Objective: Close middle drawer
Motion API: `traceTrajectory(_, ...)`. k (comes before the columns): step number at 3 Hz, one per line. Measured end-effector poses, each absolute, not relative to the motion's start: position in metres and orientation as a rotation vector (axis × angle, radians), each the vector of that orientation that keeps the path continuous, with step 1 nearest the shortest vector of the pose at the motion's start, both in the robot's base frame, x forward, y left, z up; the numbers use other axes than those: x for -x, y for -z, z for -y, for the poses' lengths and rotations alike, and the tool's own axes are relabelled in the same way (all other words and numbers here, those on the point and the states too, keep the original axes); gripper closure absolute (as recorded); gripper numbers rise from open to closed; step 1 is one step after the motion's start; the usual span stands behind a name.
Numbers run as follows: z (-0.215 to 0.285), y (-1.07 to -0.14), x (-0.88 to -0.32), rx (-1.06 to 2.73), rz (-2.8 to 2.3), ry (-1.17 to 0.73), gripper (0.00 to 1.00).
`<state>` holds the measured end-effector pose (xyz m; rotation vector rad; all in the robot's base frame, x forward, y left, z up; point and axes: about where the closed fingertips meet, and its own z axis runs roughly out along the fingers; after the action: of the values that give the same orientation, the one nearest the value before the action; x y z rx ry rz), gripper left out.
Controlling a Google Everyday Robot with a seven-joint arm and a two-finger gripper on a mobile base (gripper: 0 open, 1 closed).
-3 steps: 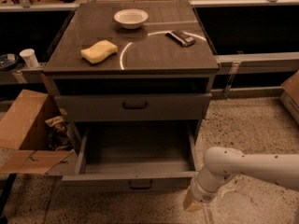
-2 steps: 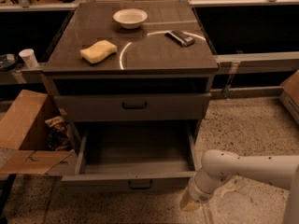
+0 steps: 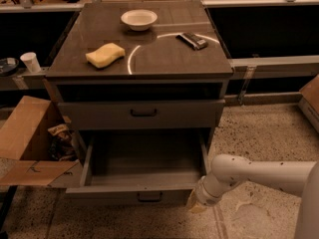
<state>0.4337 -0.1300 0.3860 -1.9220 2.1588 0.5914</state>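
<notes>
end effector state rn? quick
End effector: open or closed cannot be told. It sits low, at the right front corner of the pulled-out middle drawer.

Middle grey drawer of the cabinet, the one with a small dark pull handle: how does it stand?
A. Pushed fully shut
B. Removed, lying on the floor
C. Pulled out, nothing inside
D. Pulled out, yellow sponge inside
A: the wide grey middle drawer is pushed fully shut; the yellow sponge lies on the dark cabinet top, and the white arm's gripper is by the drawer's front right corner.
</notes>
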Motion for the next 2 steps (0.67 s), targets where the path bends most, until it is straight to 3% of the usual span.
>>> traceTrajectory(1, 0.1300, -0.3817, -0.4440, 1.895, -2.174, -0.578, 1.00)
traceTrajectory(2, 0.1300, -0.3817, -0.4439, 1.895, -2.174, -0.578, 0.82)
